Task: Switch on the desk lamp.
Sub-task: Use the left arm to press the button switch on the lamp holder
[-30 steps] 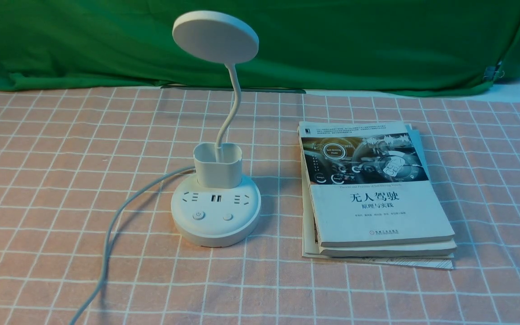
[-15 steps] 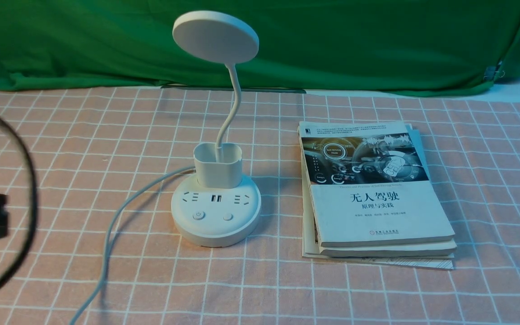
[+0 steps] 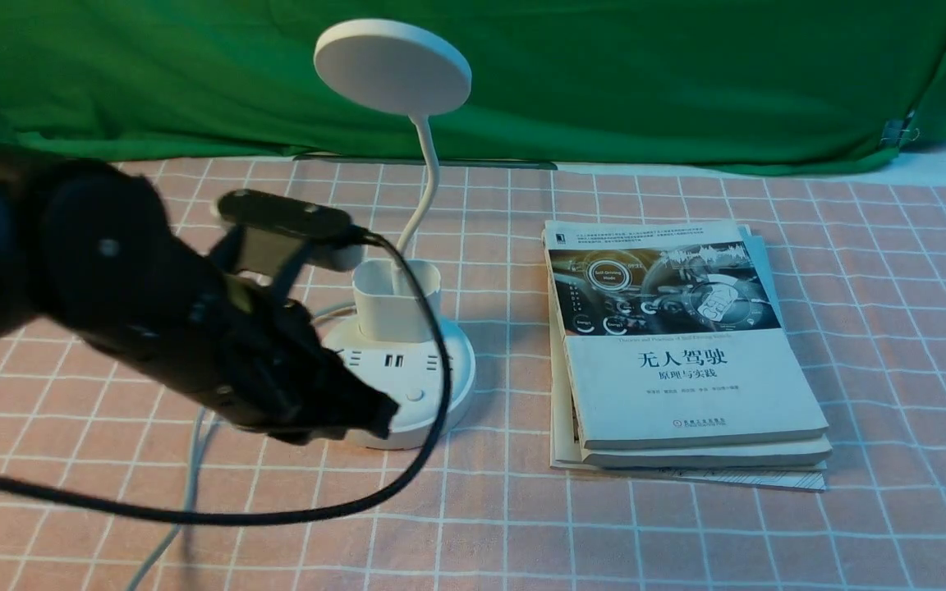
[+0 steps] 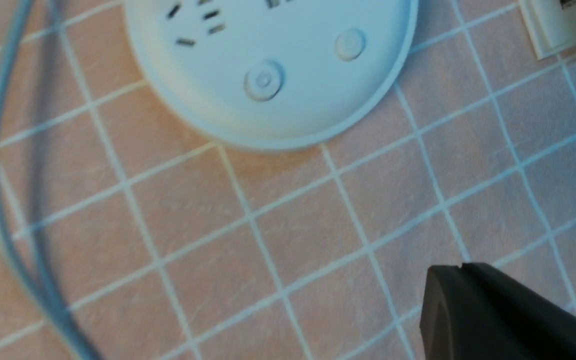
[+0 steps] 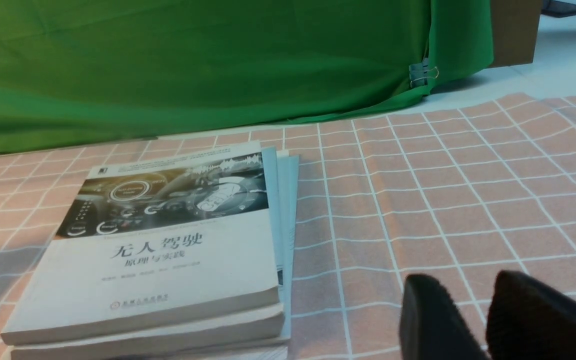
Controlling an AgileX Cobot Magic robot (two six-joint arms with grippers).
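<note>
The desk lamp [image 3: 392, 67] is white, with a flat disc head on a thin bent neck, a cup holder [image 3: 395, 304] and a round base [image 3: 448, 361]. It looks unlit. My left gripper [image 3: 383, 414] hangs over the base's front left part, hiding one button there; the plain button [image 3: 415, 395] still shows. In the left wrist view the gripper [image 4: 460, 267] is shut and empty, short of the base [image 4: 293, 115], whose power-symbol button [image 4: 263, 80] and plain button [image 4: 350, 44] are both visible. My right gripper [image 5: 463, 282] is slightly open above bare cloth.
A stack of books [image 3: 678, 361] lies right of the lamp, also seen in the right wrist view [image 5: 163, 240]. The lamp's white cord [image 3: 190, 484] runs off the base toward the front left. A black cable [image 3: 407, 460] loops from my left arm. Green cloth [image 3: 604, 74] backs the table.
My left arm has swung in from the left edge, and its gripper now hangs over the front left of the lamp base. The lamp and books have not moved.
</note>
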